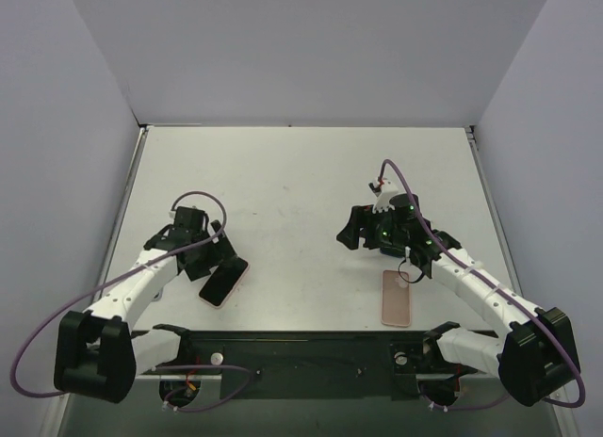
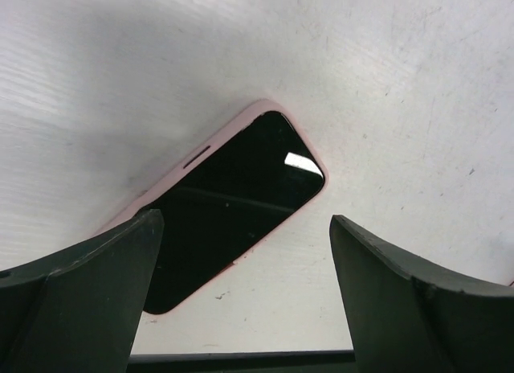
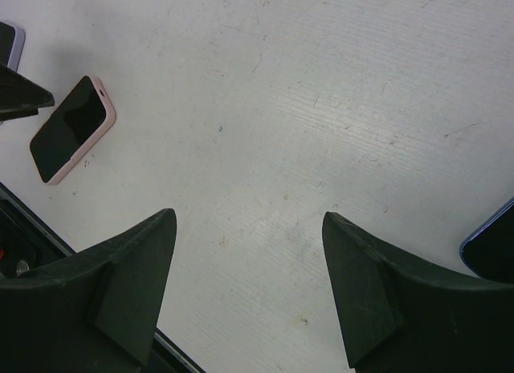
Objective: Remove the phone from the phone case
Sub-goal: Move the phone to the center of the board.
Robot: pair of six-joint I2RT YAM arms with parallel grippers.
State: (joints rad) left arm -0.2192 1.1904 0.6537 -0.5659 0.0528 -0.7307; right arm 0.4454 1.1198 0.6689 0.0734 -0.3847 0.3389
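Observation:
A phone point(image 2: 233, 204) with a dark screen and a pink rim lies flat on the white table, also seen as the phone point(image 1: 224, 283) and the phone point(image 3: 72, 130). I cannot tell whether that rim is the case or the phone's own body. My left gripper point(image 2: 245, 216) hangs open just over its near end, and its left finger hides one corner. From above, the left gripper point(image 1: 217, 256) sits at the phone's upper left. A flat pink slab point(image 1: 397, 298), phone-sized and looking like the case, lies by the right arm. My right gripper point(image 3: 247, 215) is open over bare table, away from both; it shows as the right gripper point(image 1: 350, 232).
The black base rail point(image 1: 301, 352) runs along the near edge, close to both the phone and the pink slab. Grey walls close in the table point(image 1: 301, 173) on three sides. A dark thing with a blue rim point(image 3: 494, 248) shows at the right edge of the right wrist view.

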